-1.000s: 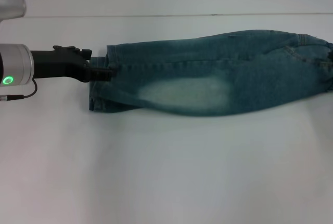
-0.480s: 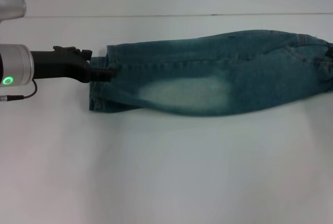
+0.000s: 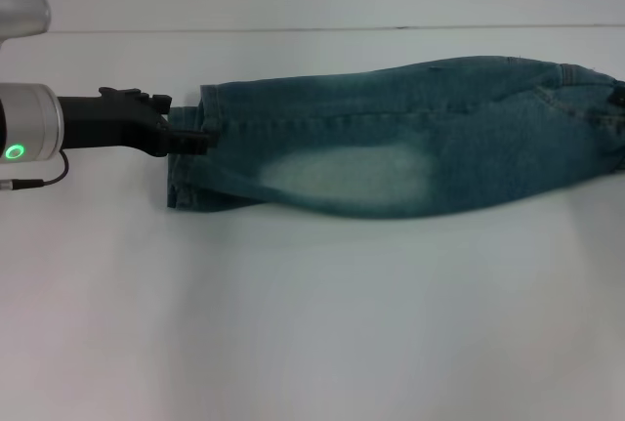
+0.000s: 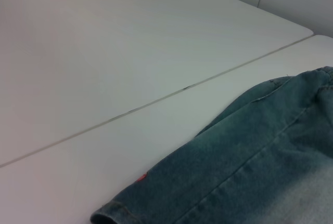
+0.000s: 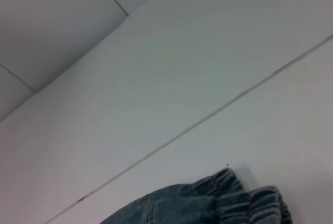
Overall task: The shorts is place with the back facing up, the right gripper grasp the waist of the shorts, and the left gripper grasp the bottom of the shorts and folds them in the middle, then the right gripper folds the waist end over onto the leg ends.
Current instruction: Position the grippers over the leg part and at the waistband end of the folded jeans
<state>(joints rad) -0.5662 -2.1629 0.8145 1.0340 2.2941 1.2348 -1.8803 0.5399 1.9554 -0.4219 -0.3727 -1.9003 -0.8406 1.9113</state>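
The shorts (image 3: pixel 391 138) lie folded lengthwise in a long band across the table, washed blue-green denim with a pale patch. The leg hems (image 3: pixel 184 182) point to the left and the waist (image 3: pixel 607 123) runs off the right edge. My left gripper (image 3: pixel 200 136), with its green ring light, reaches in from the left, its fingers closed together on the upper leg hem. The left wrist view shows that hem (image 4: pixel 112 214) close up. At the right edge beside the waist a dark sliver of my right gripper (image 3: pixel 618 97) shows. The ruffled waistband (image 5: pixel 234 198) lies in the right wrist view.
The white table (image 3: pixel 312 323) spreads wide in front of the shorts. A seam line (image 3: pixel 293 29) runs across the table behind them. A grey part of the robot (image 3: pixel 20 6) sits at the top left corner.
The left gripper has stayed still at the hem. A dark sliver has come in at the right edge by the waist. The shorts have not shifted.
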